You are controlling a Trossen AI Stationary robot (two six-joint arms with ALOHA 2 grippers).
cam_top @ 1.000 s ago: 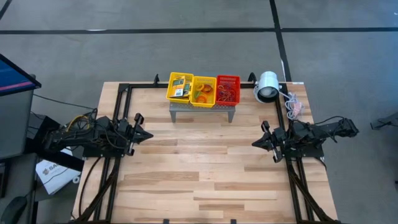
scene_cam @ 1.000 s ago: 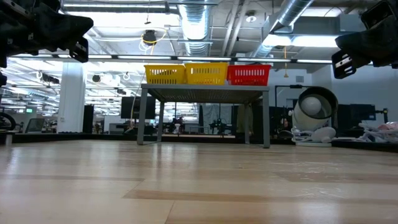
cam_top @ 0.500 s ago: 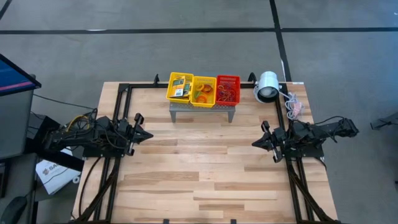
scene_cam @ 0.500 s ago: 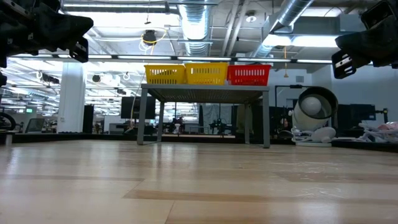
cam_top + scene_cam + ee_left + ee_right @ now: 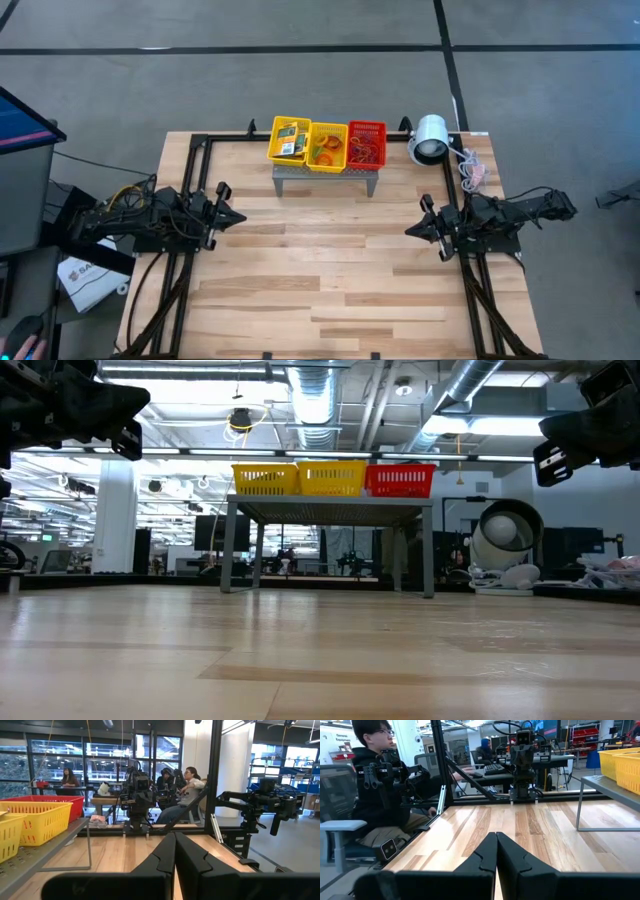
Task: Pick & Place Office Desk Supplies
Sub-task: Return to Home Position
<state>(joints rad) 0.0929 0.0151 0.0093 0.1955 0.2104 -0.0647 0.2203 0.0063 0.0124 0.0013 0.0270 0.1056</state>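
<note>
While binned — supplies (image 5: 326, 150) far from fingers (image 5: 162, 859).

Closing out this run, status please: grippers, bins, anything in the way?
Left gripper shut, empty, parked left. Right gripper shut, empty, parked right. Three bins on stand. Nothing obstructing.

A grey stand (image 5: 326, 180) sits at the far edge of my wooden table (image 5: 330, 270), with a white lamp (image 5: 430, 139) near it toward my right. Past my left side a person in black (image 5: 375, 785) sits, and a monitor (image 5: 20, 120) stands there.
</note>
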